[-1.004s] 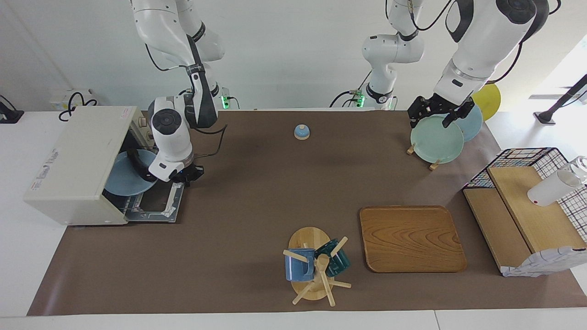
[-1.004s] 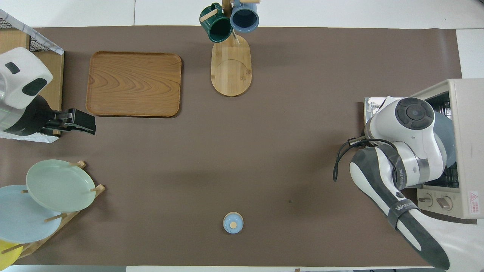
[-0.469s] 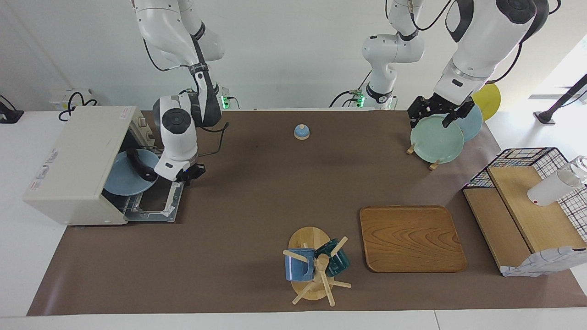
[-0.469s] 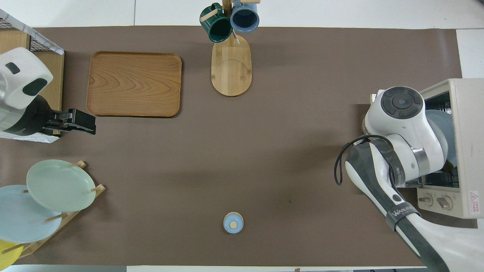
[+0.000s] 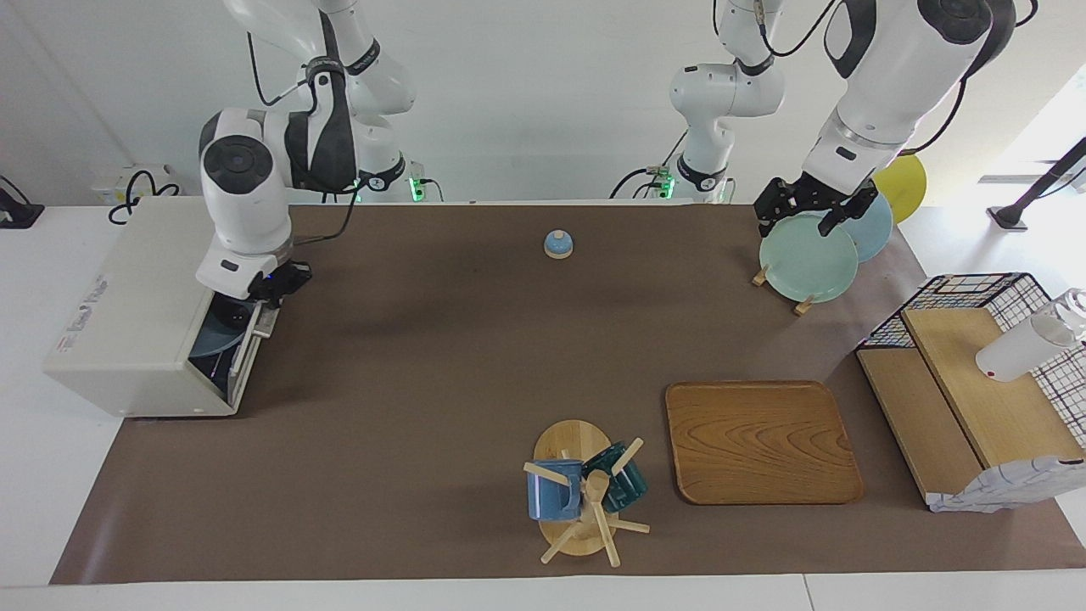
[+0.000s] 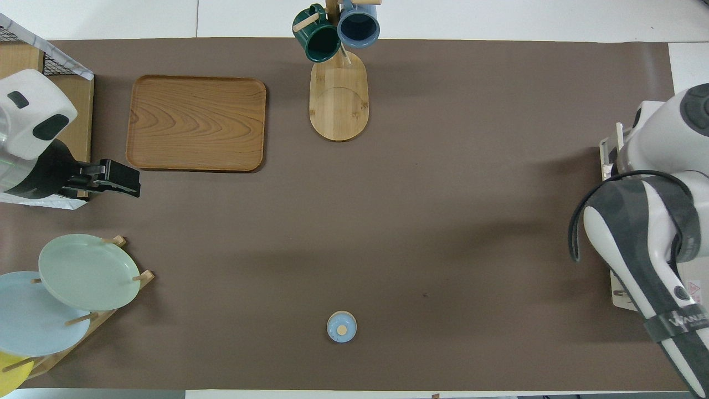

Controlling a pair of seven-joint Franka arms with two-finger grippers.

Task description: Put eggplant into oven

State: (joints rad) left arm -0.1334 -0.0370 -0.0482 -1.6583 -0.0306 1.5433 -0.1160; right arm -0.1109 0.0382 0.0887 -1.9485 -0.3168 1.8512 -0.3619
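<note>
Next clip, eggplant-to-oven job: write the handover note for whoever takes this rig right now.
Right pincer: shut, at the top edge of the oven door, which is tilted up almost closed.
Left pincer: open, empty, waiting short of the green plate in the plate rack.
Oven: at the right arm's end of the table. Through the door gap a blue plate shows inside, with a dark shape on it, probably the eggplant.
Done: the eggplant seems to be in.
Left: probably press the door fully shut, then pull the right arm clear.
</note>
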